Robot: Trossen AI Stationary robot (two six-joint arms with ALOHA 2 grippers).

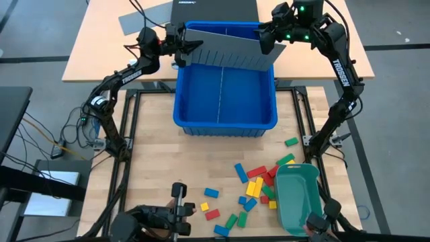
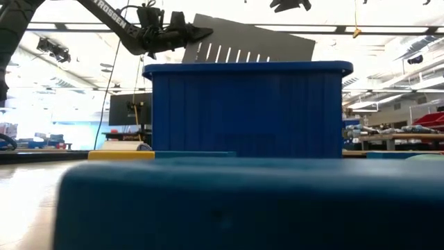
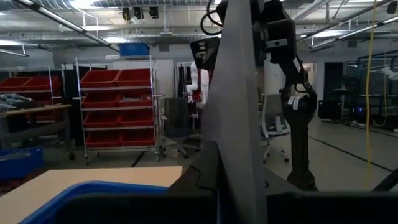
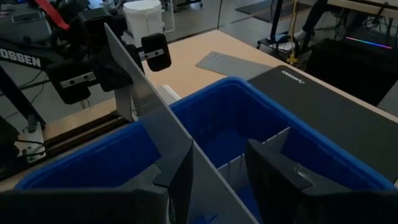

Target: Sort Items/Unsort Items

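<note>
The high view looks straight down on the whole table, the blue bin [image 1: 225, 101] at upper centre. The low view sits at tabletop level, facing the same blue bin [image 2: 248, 110] close up, the room behind. Both wrist views look along the grey divider sheet [image 4: 155, 118] above it.

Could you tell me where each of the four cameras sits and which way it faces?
High view: overhead, looking straight down; the left arm holds the grey slotted divider sheet over the blue bin.
Low view: table height, level at the bin; left gripper grips the sheet.
Left wrist view: looks along the sheet's edge towards the right arm.
Right wrist view: down into the bin, right gripper astride the sheet.
All share the sheet.
</note>
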